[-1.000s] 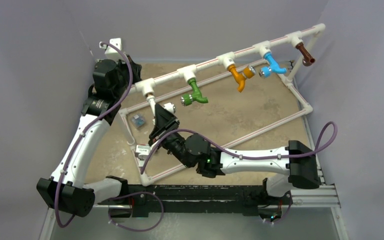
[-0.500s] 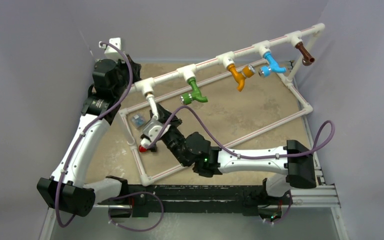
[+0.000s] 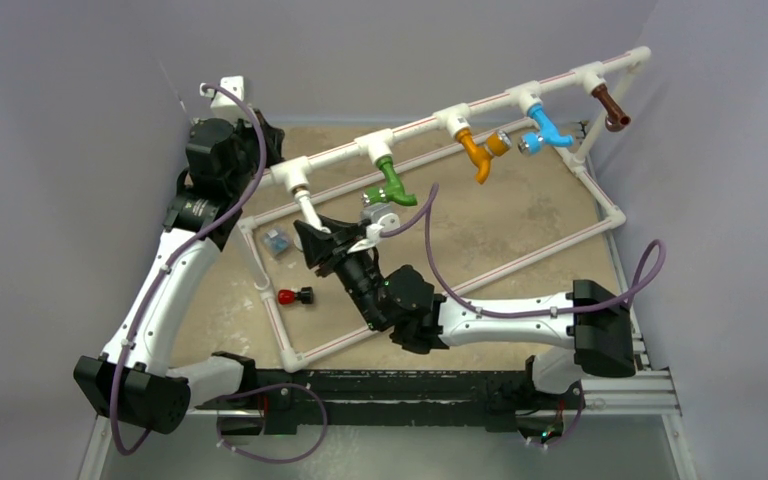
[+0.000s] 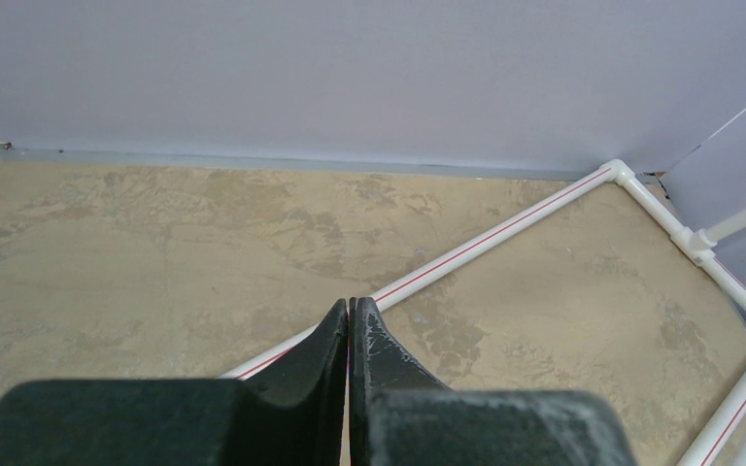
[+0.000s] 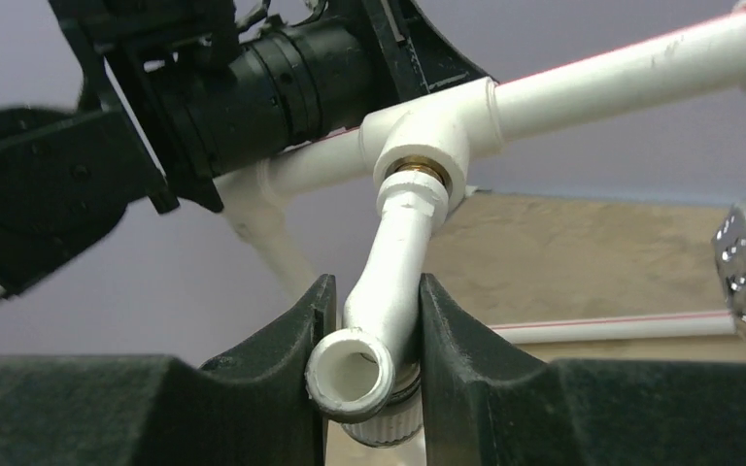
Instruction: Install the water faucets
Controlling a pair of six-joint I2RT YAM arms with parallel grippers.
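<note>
Though half-hidden overhead, white faucet [image 5: 395, 254] in right end effector [image 5: 377, 291]; left end effector [image 4: 349, 305] clenched.

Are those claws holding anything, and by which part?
The right gripper pinches the white faucet by its bent spout, near the open end; the left gripper is shut, empty.

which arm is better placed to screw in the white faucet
Right. The right gripper holds the white faucet between its fingers, near the spout's open end. The left gripper is shut, empty and points nearly level.
</note>
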